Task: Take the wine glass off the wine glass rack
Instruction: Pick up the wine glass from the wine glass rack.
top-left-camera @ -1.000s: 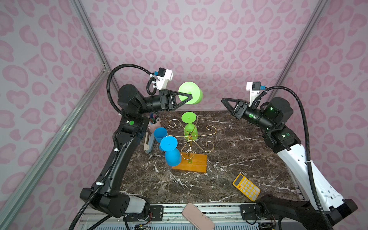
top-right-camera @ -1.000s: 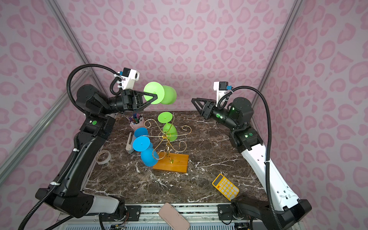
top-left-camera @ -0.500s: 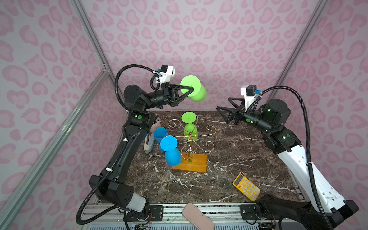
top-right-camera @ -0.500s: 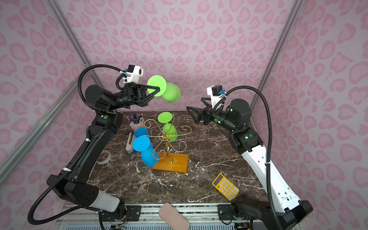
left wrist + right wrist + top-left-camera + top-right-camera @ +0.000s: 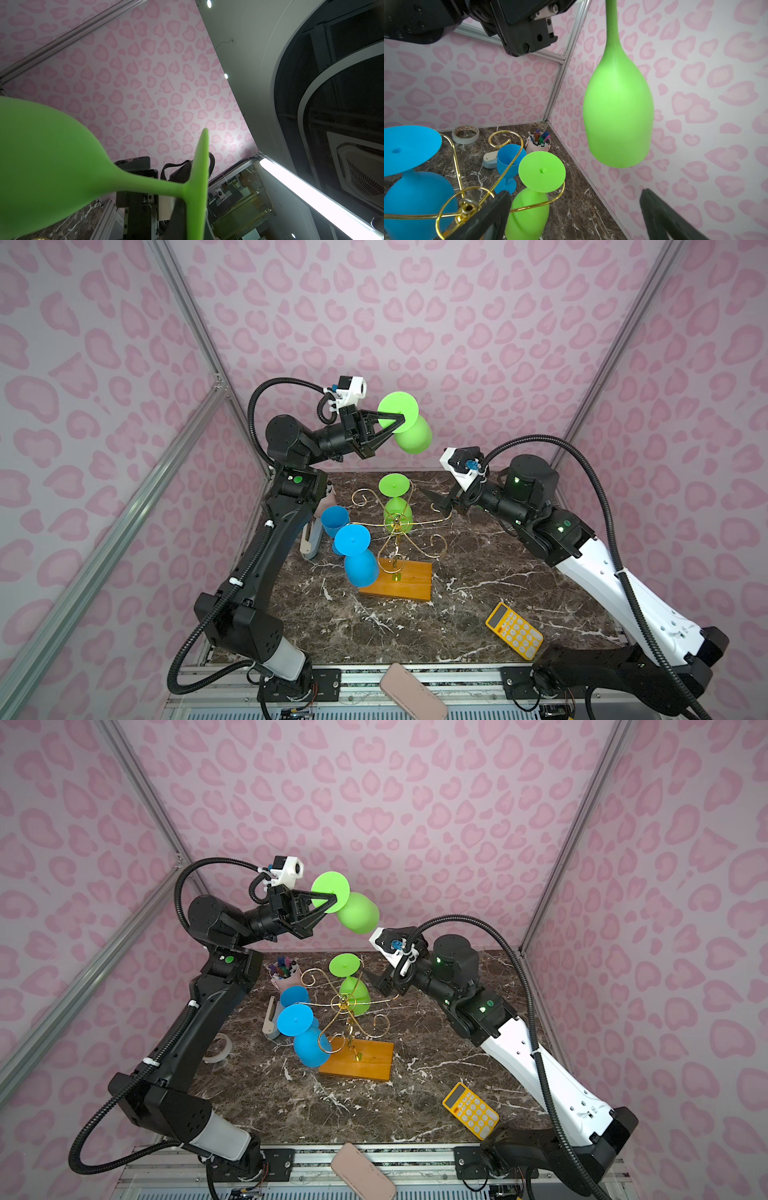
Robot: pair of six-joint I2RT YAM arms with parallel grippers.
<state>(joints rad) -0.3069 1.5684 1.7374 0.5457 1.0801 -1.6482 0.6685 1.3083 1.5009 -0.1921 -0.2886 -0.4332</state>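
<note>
A green wine glass [image 5: 411,435] hangs high over the back of the table, clear of the rack, lying roughly sideways. My left gripper [image 5: 400,419] is shut on its stem just by the foot; the stem and foot [image 5: 145,182] fill the left wrist view. The wine glass rack [image 5: 397,580], gold wire on an orange wooden base, stands mid-table. A second green glass [image 5: 397,508] and a blue glass [image 5: 358,562] hang on it upside down. My right gripper [image 5: 438,499] is open and empty beside the rack's back right arm, below the held glass [image 5: 616,108].
A blue glass [image 5: 334,520] stands upright left of the rack, beside a grey-beige tool [image 5: 311,539]. A pen cup [image 5: 284,973] and a tape roll [image 5: 218,1048] sit at the left. A yellow calculator [image 5: 514,630] lies front right, a pink case [image 5: 413,691] on the front rail.
My right gripper has opened wide and come down and left toward the rack. My left arm has raised the green glass a little higher.
</note>
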